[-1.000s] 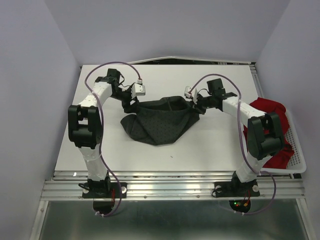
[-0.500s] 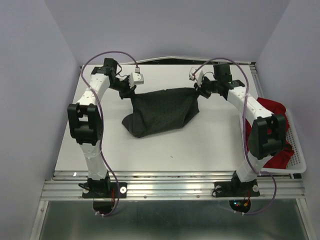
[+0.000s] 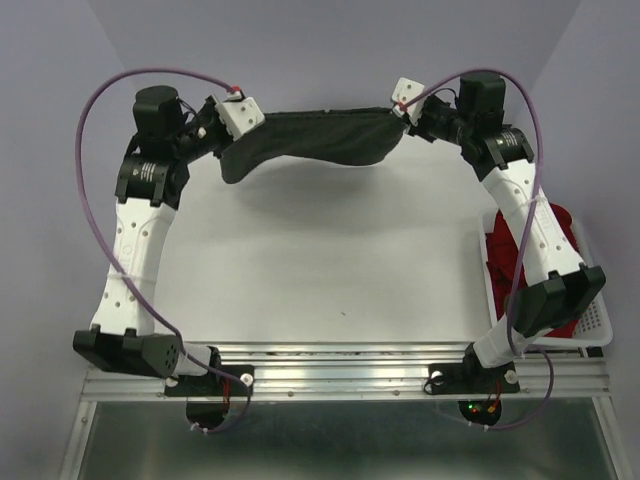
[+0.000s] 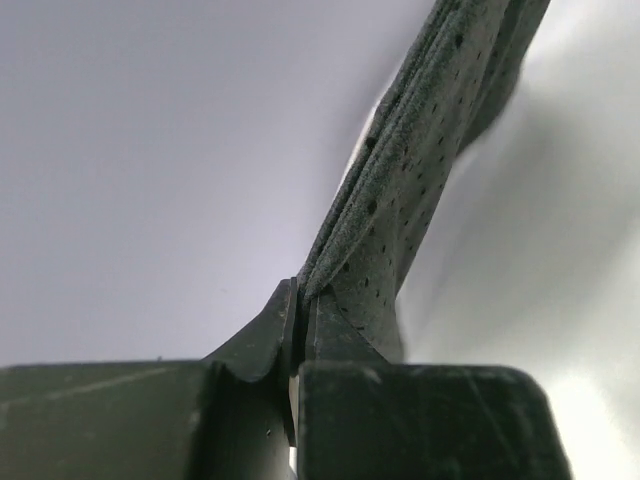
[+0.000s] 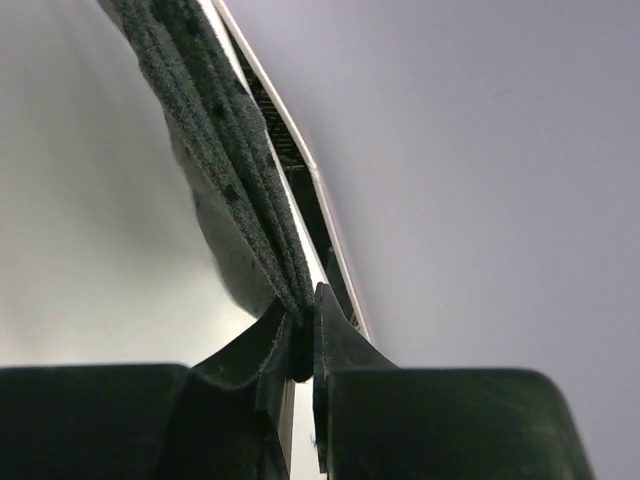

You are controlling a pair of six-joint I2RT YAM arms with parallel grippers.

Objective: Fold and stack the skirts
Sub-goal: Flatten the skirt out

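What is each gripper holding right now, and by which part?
Both hold the dark grey skirt, stretched between them: left gripper pinches its left top corner, right gripper its right top corner.

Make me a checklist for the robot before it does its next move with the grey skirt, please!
1. Grip of left gripper on the grey skirt: ok.
2. Grip of right gripper on its other end: ok.
3. Skirt stretched between them: ok.
4. Skirt smooth, no bunching: not ok, its left end sags in a lump.
5. The red skirt out of the way in the basket: ok.
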